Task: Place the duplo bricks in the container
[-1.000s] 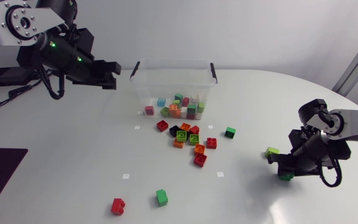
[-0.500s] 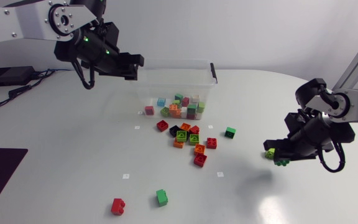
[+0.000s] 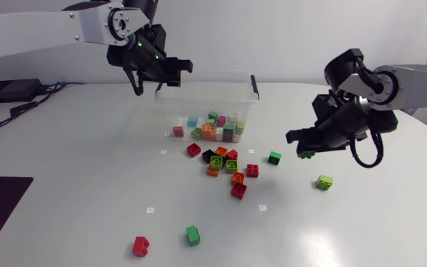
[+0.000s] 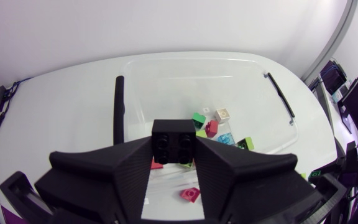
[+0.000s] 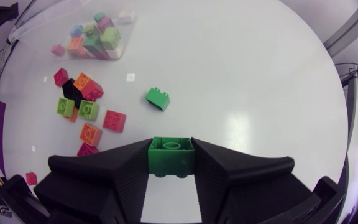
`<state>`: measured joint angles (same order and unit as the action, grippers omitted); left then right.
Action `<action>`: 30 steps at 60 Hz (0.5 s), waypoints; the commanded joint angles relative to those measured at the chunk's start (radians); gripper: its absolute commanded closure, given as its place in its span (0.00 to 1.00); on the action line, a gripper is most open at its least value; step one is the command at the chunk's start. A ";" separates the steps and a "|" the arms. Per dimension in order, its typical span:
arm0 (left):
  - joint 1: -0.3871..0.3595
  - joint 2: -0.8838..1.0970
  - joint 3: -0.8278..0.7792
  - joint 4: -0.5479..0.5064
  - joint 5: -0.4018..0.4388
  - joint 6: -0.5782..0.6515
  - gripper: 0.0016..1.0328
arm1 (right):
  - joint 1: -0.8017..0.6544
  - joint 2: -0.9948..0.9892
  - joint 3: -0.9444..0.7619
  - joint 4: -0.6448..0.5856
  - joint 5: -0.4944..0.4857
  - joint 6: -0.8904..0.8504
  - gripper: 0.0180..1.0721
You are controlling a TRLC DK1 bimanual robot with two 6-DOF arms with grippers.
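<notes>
The left hand [image 3: 170, 68] pinched a black studded brick [image 4: 173, 140] between its wedge fingers, above the rim of the clear plastic container [image 3: 173, 104], whose bottom held several bricks. The right hand [image 3: 306, 147] gripped a green brick [image 5: 172, 154] over the smooth white counter [image 3: 87, 185]. A cluster of blocky loose bricks [image 3: 224, 165] lay near the container; a lime brick [image 3: 324, 181] sat apart.

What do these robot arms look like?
Both arms have silver-grey links, the left arm and right arm, joined by black joints. A black cable loops beside each wrist. Green lights glow on the left one. The left end effector and right end effector are matte black, each with two broad wedge-shaped fingers.
</notes>
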<state>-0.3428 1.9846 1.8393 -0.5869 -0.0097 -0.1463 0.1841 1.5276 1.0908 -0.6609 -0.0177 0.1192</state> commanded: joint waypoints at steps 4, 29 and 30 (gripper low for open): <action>-0.004 0.046 0.090 -0.044 -0.016 -0.009 0.12 | 0.048 0.057 0.104 0.007 0.004 0.048 0.70; 0.027 -0.181 -0.117 -0.108 -0.009 0.208 0.05 | 0.156 0.252 0.455 -0.006 0.005 0.083 0.70; 0.028 -0.190 -0.129 -0.108 -0.007 0.215 0.05 | 0.160 0.258 0.466 -0.005 0.005 0.085 0.70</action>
<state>-0.3241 1.8885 1.7821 -0.6823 -0.0170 0.0032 0.3264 1.7370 1.4963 -0.6586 -0.0177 0.1757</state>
